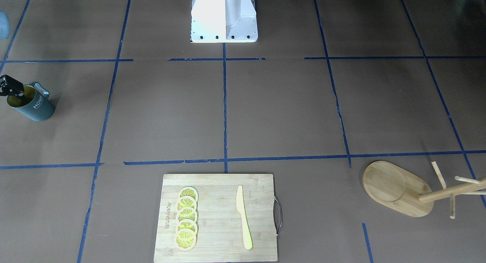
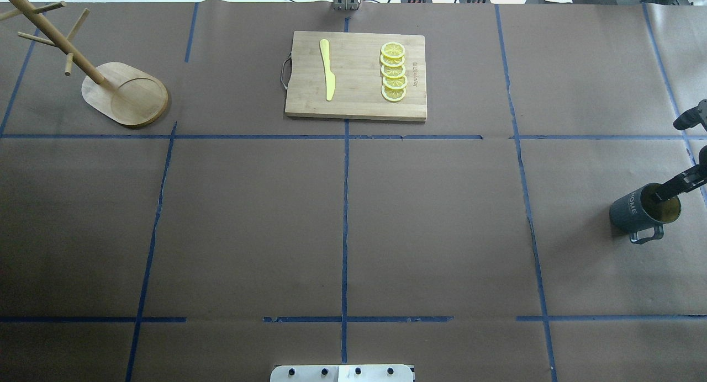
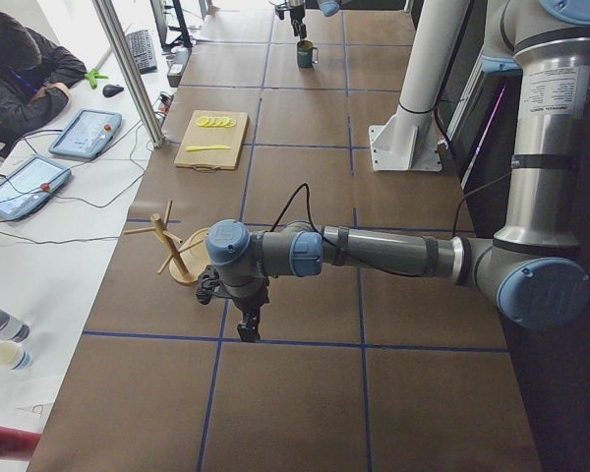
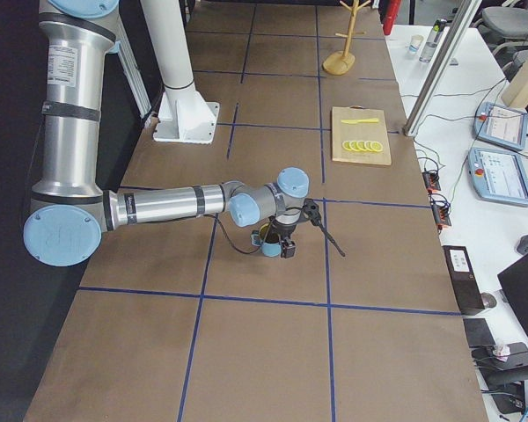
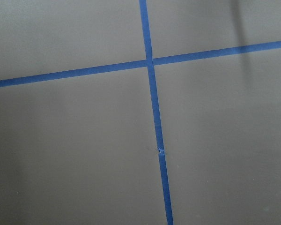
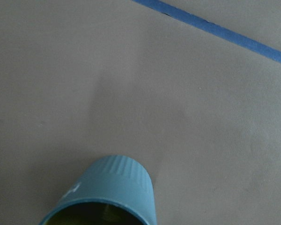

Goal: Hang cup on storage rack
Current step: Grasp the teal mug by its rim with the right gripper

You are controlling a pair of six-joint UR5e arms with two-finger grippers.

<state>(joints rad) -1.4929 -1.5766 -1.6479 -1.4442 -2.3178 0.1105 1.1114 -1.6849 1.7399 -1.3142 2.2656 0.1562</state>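
Note:
The cup (image 2: 640,210), dark teal-grey with a yellow inside and "HOME" lettering, stands upright at the table's far right; it also shows in the front view (image 1: 32,105) and at the bottom of the right wrist view (image 6: 107,192). My right gripper (image 2: 665,193) has one finger inside the cup's mouth and is open. The storage rack (image 2: 124,95), a bamboo mug tree, stands at the far left back. My left gripper (image 3: 248,324) hangs over bare table near the rack; I cannot tell whether it is open or shut.
A bamboo cutting board (image 2: 356,75) with a metal handle lies at the back centre, bearing a yellow knife (image 2: 328,70) and several lemon slices (image 2: 393,72). Blue tape lines cross the brown table cover. A person sits at a side desk (image 3: 25,74).

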